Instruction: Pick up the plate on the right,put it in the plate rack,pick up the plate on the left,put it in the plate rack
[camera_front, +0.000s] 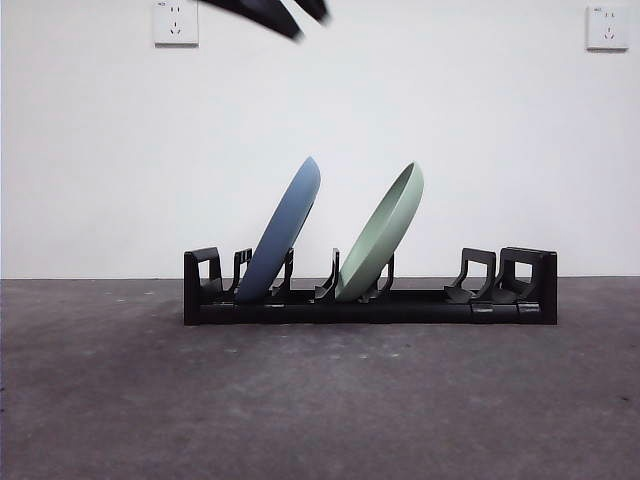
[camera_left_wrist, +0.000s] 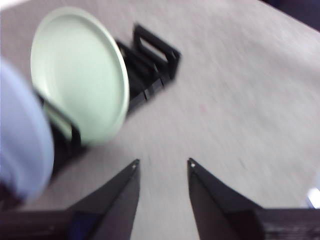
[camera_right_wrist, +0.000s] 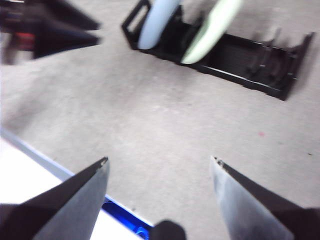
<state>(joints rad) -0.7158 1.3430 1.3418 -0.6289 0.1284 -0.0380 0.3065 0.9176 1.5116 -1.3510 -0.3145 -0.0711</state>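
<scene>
Plates both sit in the plate rack (camera_front: 370, 300) on the table (camera_front: 320, 400), each leaning the same way between prongs: blue plate (camera_front: 282, 232) toward one blocky end, green plate (camera_front: 382, 232) near the middle, slots on the other end bare. Left gripper (camera_left_wrist: 163, 165) is off the rack, jaws parted with nothing between them, plates well to the side of them; this view is motion-blurred and the blue plate is cut off at the edge. Right gripper (camera_right_wrist: 159, 161) hangs far back from the rack, jaws spread wide and empty. Front view shows only dark jaw tips (camera_front: 270, 14) at the top edge. Plate tops are cropped in the right wrist view.
</scene>
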